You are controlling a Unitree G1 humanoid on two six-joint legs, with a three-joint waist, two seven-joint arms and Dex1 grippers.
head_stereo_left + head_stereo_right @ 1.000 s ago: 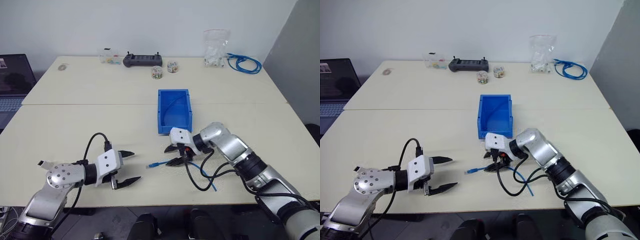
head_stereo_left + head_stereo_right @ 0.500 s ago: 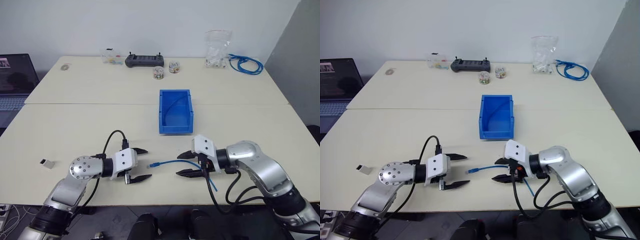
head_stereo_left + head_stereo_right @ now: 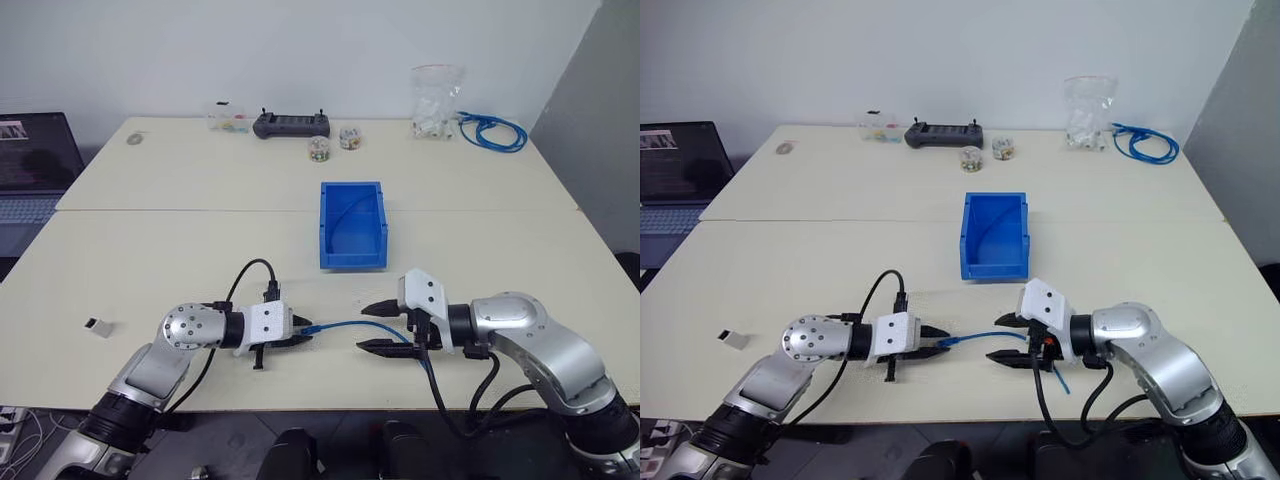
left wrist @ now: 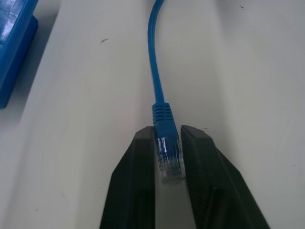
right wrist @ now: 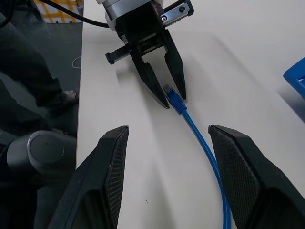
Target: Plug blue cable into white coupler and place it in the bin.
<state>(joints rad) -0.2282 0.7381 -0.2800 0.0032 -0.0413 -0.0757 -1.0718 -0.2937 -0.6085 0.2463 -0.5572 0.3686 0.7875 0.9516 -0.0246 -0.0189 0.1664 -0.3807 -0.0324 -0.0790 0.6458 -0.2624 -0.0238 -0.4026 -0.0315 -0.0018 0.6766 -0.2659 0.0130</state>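
Blue cable (image 3: 345, 324) on tabletop (image 3: 150, 250) near front edge, plug end now clenched in left hand (image 4: 167, 157), wide open a second ago. Right hand (image 3: 383, 328) released, backed off along cable. Coupler (image 3: 97, 325) next; bin (image 3: 352, 224) waiting.

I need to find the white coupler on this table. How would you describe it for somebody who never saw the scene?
Start from the table and go to its near left edge, left of the left gripper, far from the blue bin. There the white coupler lies alone, a tiny pale boxy block. The clear bag of white parts stands at the far right and is much larger.
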